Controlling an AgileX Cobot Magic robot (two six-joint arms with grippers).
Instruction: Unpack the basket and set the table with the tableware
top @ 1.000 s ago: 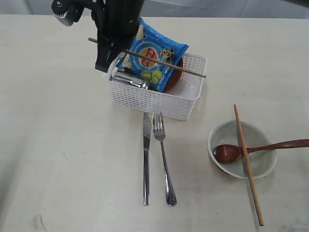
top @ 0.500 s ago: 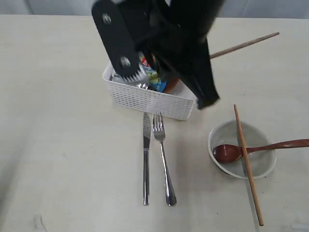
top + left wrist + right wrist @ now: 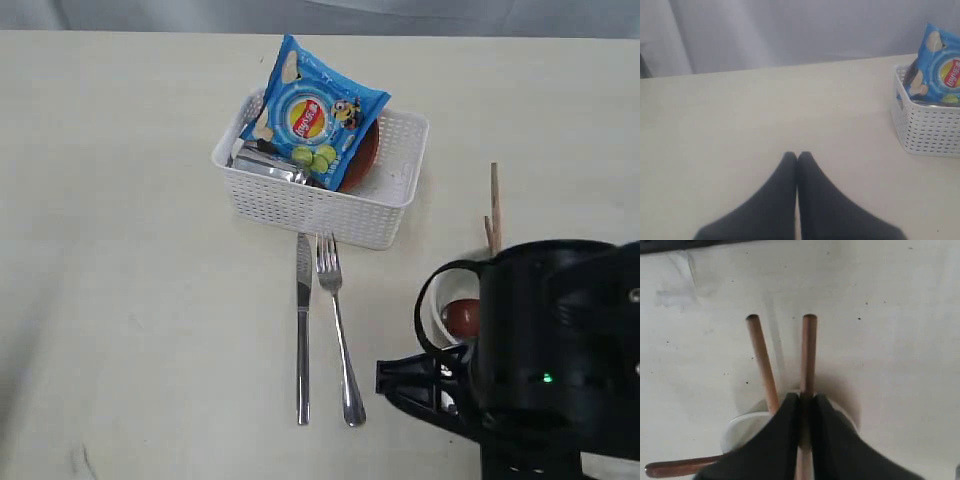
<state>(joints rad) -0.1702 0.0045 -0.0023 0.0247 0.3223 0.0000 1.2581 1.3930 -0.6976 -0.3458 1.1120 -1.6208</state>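
Arm (image 3: 550, 350) hides most of bowl (image 3: 445, 293) — spoon (image 3: 460, 316), chopsticks (image 3: 494, 200) too.

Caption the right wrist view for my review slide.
Right gripper clamps one chopstick over the bowl, beside the other chopstick.

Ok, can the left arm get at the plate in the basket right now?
Probably not cleanly: the chip bag covers most of the plate, only an edge shows, and the left gripper is shut.

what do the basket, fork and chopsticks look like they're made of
The basket looks like moulded plastic: matte white, regular lattice holes. The fork looks like steel: polished, mirror-bright highlights. The chopsticks look like wood, maybe bamboo: matte reddish-brown, no gleam.
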